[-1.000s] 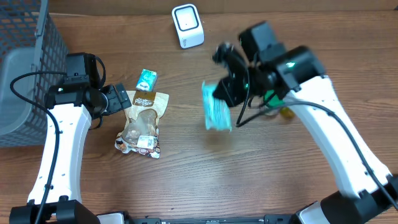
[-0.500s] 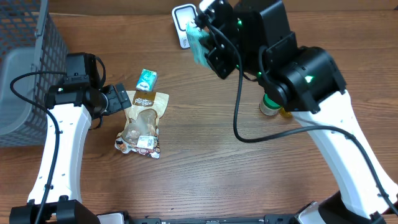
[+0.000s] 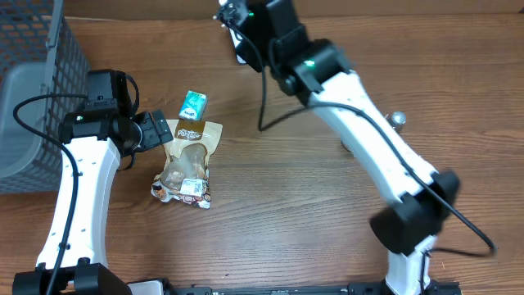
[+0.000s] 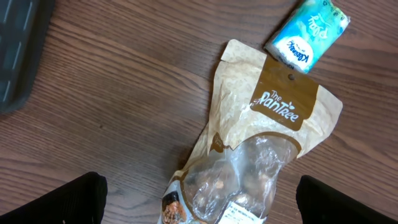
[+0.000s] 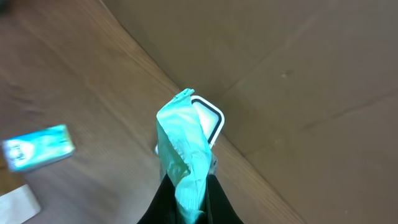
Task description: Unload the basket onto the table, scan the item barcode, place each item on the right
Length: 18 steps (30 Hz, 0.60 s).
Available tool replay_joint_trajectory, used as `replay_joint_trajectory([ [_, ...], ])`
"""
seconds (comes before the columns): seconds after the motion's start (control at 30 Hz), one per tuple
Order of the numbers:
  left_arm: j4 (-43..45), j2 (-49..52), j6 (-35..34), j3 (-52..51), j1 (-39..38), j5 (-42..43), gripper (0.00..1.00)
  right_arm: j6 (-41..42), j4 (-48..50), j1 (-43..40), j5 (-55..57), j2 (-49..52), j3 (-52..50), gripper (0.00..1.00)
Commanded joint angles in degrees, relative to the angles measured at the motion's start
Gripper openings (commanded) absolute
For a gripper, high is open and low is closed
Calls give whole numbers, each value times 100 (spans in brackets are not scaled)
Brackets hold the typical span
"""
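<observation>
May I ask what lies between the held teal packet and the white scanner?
Nothing: the right wrist view shows the teal packet directly before the scanner, unobstructed.

White arm links (image 3: 79, 197), black joints (image 3: 102, 90), black cables (image 3: 263, 82); left end effector (image 4: 199, 194) black.

overhead: top-down, far | left wrist: close over pouch (image 4: 261, 155) | right wrist: toward scanner (image 5: 211, 124) | shared: tissue pack (image 4: 308, 34)
</observation>
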Motion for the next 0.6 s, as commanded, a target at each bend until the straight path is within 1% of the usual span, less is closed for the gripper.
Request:
replay_joint_trajectory([
  [0.0, 9, 50, 20, 39, -2, -72, 100, -87, 337, -26, 264, 385, 2, 4],
  [0.17, 9, 50, 20, 39, -2, -72, 100, -92, 1069, -63, 334, 1056, 2, 4],
  [0.3, 9, 50, 20, 39, -2, -72, 100, -103, 2116, -63, 809, 1539, 2, 4],
  [0.43, 9, 50, 20, 39, -2, -72, 100, -761, 2981, -74, 931, 1880, 2, 4],
  [0.57, 9, 50, 20, 39, -2, -72, 100, -1130, 3399, -74, 933, 2124, 2, 4],
])
